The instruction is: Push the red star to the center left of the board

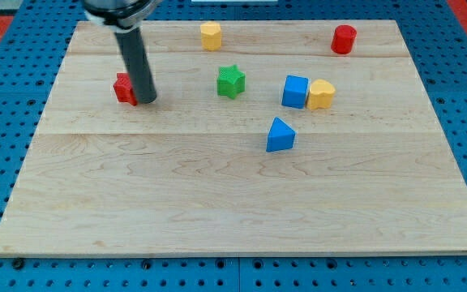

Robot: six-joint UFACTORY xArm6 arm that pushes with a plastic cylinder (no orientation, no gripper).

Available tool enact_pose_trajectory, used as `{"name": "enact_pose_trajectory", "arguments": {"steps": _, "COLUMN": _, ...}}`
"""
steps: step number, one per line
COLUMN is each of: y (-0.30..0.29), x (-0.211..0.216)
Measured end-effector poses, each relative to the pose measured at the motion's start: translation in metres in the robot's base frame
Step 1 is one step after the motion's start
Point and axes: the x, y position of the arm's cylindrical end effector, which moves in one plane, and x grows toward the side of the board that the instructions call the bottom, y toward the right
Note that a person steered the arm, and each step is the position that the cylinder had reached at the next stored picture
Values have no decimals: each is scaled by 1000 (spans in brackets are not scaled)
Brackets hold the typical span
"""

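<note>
The red star (123, 88) lies on the wooden board (242, 203) at the view's upper left, partly hidden behind my rod. My tip (147, 100) rests on the board right against the star's right side, touching or nearly touching it. The rod rises from the tip toward the view's top left.
A green star (231, 82) sits right of my tip. A yellow block (211, 36) is near the top edge. A red cylinder (344, 39) is at the top right. A blue cube (295, 92) touches a yellow block (321, 94). A blue triangle (280, 135) lies below them.
</note>
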Motion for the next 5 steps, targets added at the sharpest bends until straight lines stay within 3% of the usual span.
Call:
{"name": "enact_pose_trajectory", "arguments": {"steps": 1, "y": 31, "x": -32}}
{"name": "enact_pose_trajectory", "arguments": {"steps": 2, "y": -1, "x": -28}}
{"name": "enact_pose_trajectory", "arguments": {"steps": 4, "y": -56, "x": 29}}
{"name": "enact_pose_trajectory", "arguments": {"steps": 5, "y": -61, "x": 33}}
